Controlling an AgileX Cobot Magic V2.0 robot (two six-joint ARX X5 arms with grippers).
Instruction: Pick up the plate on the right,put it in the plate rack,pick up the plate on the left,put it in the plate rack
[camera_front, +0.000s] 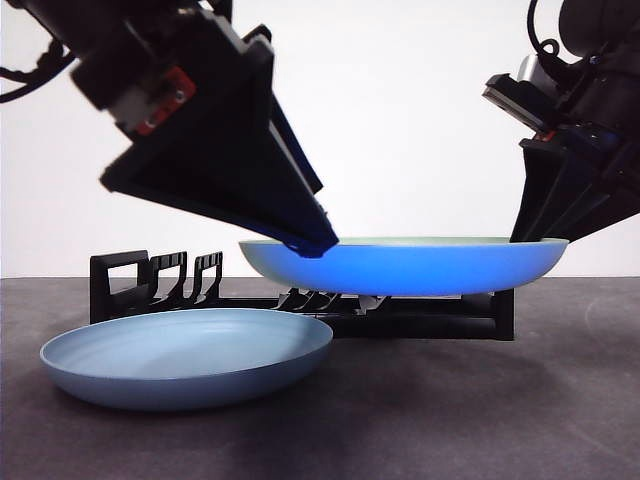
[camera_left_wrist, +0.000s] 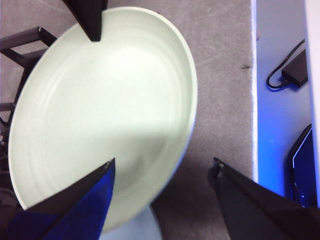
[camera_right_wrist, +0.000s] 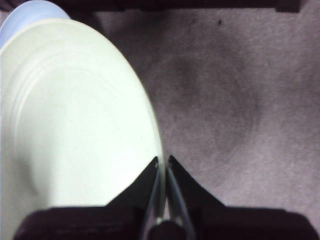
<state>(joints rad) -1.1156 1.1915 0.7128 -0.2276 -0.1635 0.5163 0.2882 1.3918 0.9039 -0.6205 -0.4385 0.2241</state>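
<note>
Plate rack (camera_front: 400, 318) serves as reference. Blue plate (camera_front: 400, 268), pale green inside, hangs level just above the rack, clear of the surface (camera_front: 480, 420). Right claw (camera_right_wrist: 162, 165) is pinched on its rim. Left claw (camera_left_wrist: 162, 170) is spread wide, one jaw over the plate's opposite edge, not gripping. Second, lighter blue plate (camera_front: 185, 355) rests on the surface in front of the rack. Judgement: plate appears rigid, smooth and probably slippery, breakable if dropped; the thin rim is the only workable hold, and it must be tilted upright for a slot.
</note>
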